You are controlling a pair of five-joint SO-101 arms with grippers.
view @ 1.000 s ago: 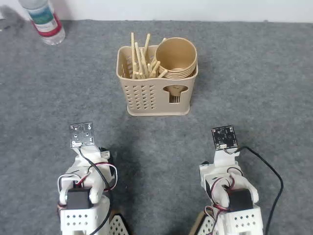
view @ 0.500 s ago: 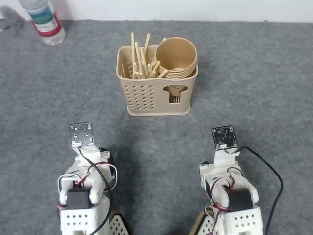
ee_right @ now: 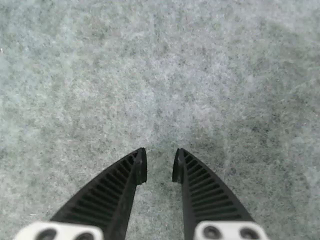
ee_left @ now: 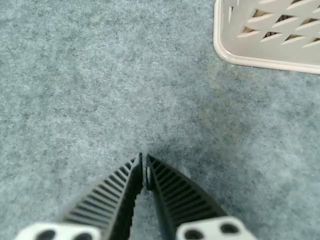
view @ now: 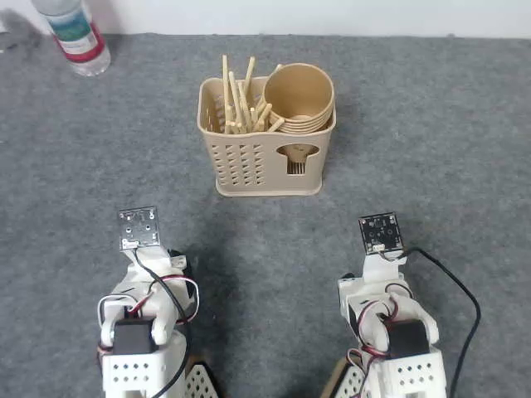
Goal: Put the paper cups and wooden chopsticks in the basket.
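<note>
Paper cups (view: 299, 93) sit nested in a stack in the right part of the basket (view: 265, 162), the open mouth of the top one facing up. Wooden chopsticks (view: 239, 99) stand bundled in the left part, leaning at mixed angles, their ends poking above the rim, and some rest against the side of the cups. The basket is beige plastic with slotted walls and stands upright on the table (view: 431, 149), which has a grey felt-like cover.

Both my arms are pulled in at the near edge, well apart from the basket. My left arm (view: 145, 315) is on the left and my right arm (view: 390, 323) on the right, each pointing forward over bare cover. A black cable (view: 465, 307) loops out from the right arm.

My left hand (ee_left: 144, 172) hangs low over the cover with its ribbed fingers (ee_left: 172, 192) pressed together at the tips. From that wrist I can see one lower corner of the basket (ee_left: 270, 35) ahead and to the side. My right hand (ee_right: 159, 167) also hangs low over the cover, with its fingers (ee_right: 115, 192) a little apart and a narrow gap between the tips.

A clear plastic bottle (view: 73, 29) with a red and white label stands at the far left corner of the table, well away from the basket.
</note>
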